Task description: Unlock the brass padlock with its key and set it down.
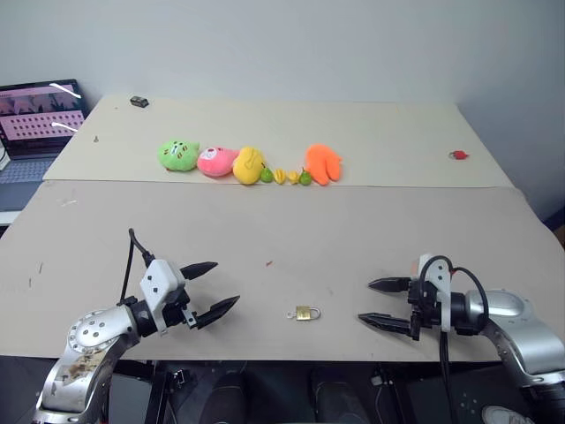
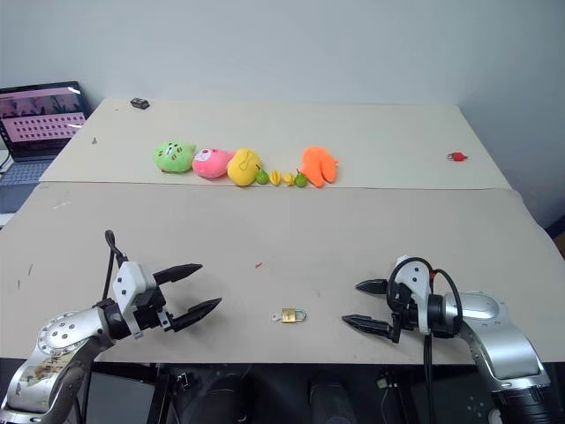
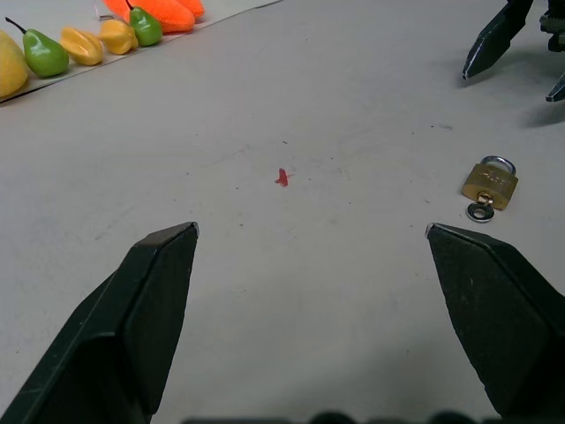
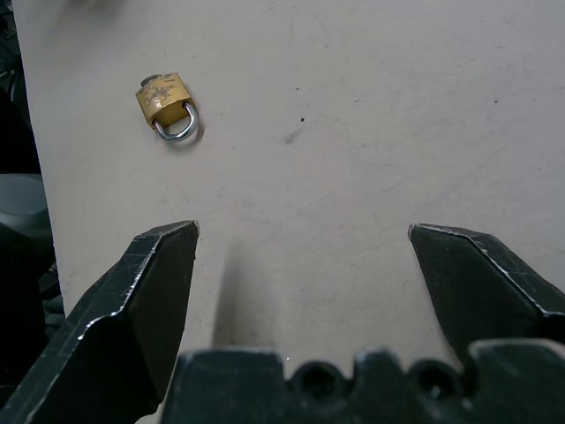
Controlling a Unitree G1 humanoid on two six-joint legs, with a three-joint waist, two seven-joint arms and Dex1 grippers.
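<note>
The brass padlock (image 1: 304,313) lies flat on the near table, close to its front edge, midway between my two grippers. Its silvery shackle looks shut and a small silvery key (image 3: 479,211) sticks out of the body's underside. My left gripper (image 1: 214,289) hovers open to the left of the padlock (image 3: 490,183), fingers pointing toward it, nothing between them. My right gripper (image 1: 380,302) stands open to the right of the padlock (image 4: 164,100), also empty and pointing inward. Neither gripper touches the lock.
A row of plush toys and small toy fruit (image 1: 249,164) lies along the far table's front edge. A small red item (image 1: 457,155) sits far right, a dark object (image 1: 139,102) far left, a laptop (image 1: 40,117) beyond the left edge. A tiny red speck (image 3: 282,177) marks the near table.
</note>
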